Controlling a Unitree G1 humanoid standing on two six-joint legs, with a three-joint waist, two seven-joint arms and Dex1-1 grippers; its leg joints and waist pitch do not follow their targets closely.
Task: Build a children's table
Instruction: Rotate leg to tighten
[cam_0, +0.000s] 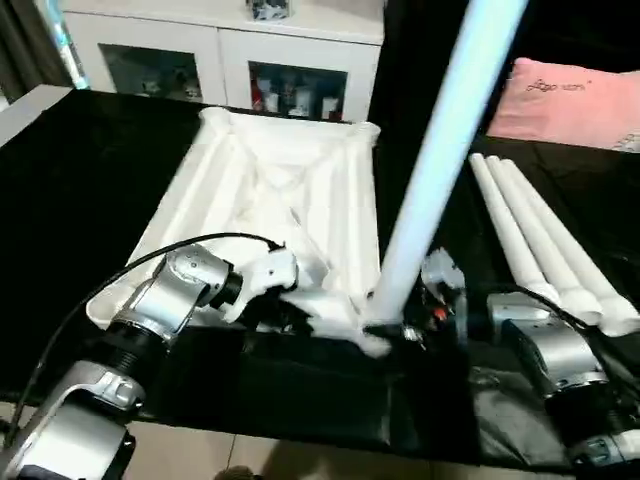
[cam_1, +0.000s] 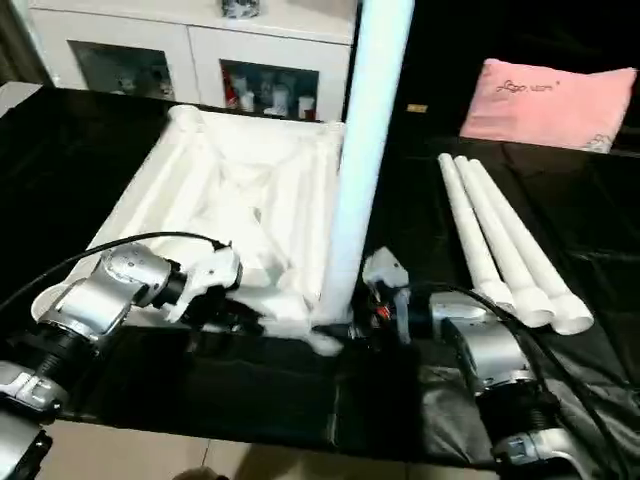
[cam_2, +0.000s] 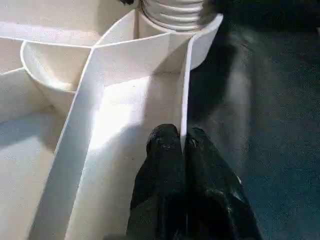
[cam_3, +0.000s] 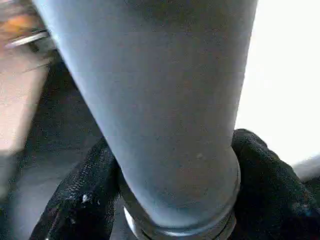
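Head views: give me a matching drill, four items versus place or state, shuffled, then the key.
Items:
1. tabletop
2. upright leg
3. three spare legs
4. pink pillow

States:
A. lying side by side on the black surface, on the robot's right
B. at the far right, behind the black surface
C. ribbed underside up, left gripper shut on a rib
D. standing in a near corner socket, right gripper around its base

Pairs: 1-C, 2-D, 3-A, 4-B
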